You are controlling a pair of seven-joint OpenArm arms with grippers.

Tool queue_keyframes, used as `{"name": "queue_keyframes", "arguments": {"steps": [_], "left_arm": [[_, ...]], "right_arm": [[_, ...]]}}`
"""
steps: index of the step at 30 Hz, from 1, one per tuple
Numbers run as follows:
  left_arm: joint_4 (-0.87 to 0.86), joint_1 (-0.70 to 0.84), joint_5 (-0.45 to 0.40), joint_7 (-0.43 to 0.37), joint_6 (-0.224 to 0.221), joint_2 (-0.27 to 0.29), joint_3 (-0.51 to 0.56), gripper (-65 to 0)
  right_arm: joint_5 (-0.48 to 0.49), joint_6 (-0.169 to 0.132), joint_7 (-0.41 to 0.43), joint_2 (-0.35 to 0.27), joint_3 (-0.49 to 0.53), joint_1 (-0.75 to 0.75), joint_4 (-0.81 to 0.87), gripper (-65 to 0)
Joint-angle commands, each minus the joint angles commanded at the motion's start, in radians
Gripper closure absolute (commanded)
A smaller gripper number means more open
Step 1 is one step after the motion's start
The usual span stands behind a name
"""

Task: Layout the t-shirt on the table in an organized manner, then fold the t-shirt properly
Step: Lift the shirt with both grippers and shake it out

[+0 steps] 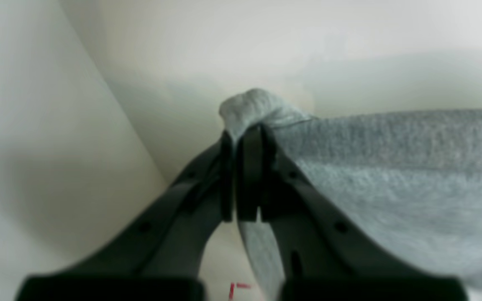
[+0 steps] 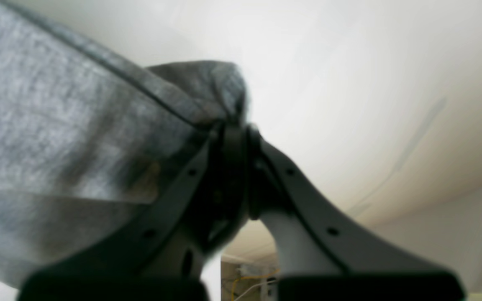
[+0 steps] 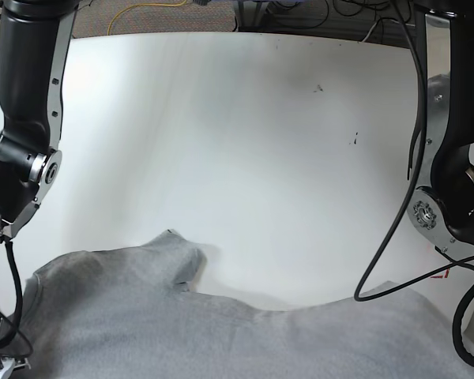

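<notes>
Both the left hand (image 1: 245, 138) and right hand (image 2: 234, 133) are clamped tight on the t-shirt's (image 3: 221, 339) bunched edges.

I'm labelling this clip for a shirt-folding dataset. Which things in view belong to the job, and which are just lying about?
Part of the job:
- t-shirt, grey, pinched at both ends
- table, white
- left hand, shut on the cloth
- right hand, shut on the cloth

Just lying about:
- yellow cable beyond the far edge
- black cables beyond the far edge
- red mark on the tabletop

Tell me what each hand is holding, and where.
Both hold the t-shirt: left hand and right hand each pinch a bunched bit at its edge.
</notes>
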State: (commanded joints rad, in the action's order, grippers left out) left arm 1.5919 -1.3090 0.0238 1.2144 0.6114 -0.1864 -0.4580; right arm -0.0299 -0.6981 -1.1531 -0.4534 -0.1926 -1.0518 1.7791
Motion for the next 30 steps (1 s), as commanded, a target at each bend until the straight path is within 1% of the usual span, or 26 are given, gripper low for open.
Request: {"name": "queue_keyframes", "arguments": {"steps": [4,7,8,9,10,11,13,14,16,17,18,19,23,26,30], "left_arm": [[0.032,0.009,0.000,0.015,0.000,0.000,0.000,0.0],[0.104,0.098,0.000,0.041,0.000,0.002,0.000,0.0],[0.129,0.141,0.000,0.051,0.000,0.002,0.000,0.0],[0.138,0.161,0.000,0.054,0.000,0.002,0.000,0.0],[0.160,0.207,0.000,0.061,0.002,0.002,-0.002,0.0],[0.183,0.257,0.000,0.066,0.012,0.000,-0.003,0.0],[0.216,0.329,0.000,0.071,0.043,-0.002,-0.006,0.0],[0.247,0.388,0.000,0.075,0.068,-0.014,-0.021,0.0],[0.272,0.477,0.000,0.086,0.087,-0.025,-0.046,0.0],[0.281,0.526,0.000,0.092,0.087,-0.025,-0.060,0.0],[0.282,0.546,0.000,0.094,0.087,-0.023,-0.066,0.0],[0.282,0.599,0.000,0.101,0.087,-0.023,-0.078,0.0],[0.288,0.760,0.000,0.120,0.087,-0.028,-0.130,0.0],[0.308,0.871,-0.002,0.118,0.087,-0.028,-0.175,0.0],[0.311,1.004,-0.002,0.117,0.087,-0.029,-0.207,0.0]], "right_arm": [[0.006,0.000,-0.008,0.006,-0.064,0.129,0.083,-0.6],[0.006,0.000,-0.008,0.011,-0.104,0.279,0.160,-0.6],[0.006,0.000,-0.008,0.023,-0.127,0.341,0.184,-0.6],[0.006,0.000,-0.008,0.032,-0.140,0.368,0.192,-0.6],[0.006,0.000,-0.006,0.061,-0.167,0.430,0.209,-0.6],[0.006,0.000,-0.003,0.094,-0.199,0.493,0.224,-0.6],[0.006,0.000,-0.003,0.127,-0.238,0.572,0.239,-0.5],[0.006,0.000,-0.002,0.149,-0.264,0.628,0.242,-0.5],[0.006,0.000,0.002,0.178,-0.299,0.701,0.242,-0.3],[0.006,0.000,0.011,0.201,-0.319,0.746,0.242,-0.3],[0.006,0.000,0.014,0.210,-0.325,0.761,0.242,-0.3],[0.006,0.000,0.029,0.238,-0.348,0.806,0.242,-0.3],[0.006,0.000,0.077,0.315,-0.405,0.937,0.244,-0.3],[0.006,0.000,0.089,0.350,-0.430,1.014,0.245,-0.2],[0.006,0.000,0.089,0.390,-0.448,1.094,0.245,-0.2]]}}
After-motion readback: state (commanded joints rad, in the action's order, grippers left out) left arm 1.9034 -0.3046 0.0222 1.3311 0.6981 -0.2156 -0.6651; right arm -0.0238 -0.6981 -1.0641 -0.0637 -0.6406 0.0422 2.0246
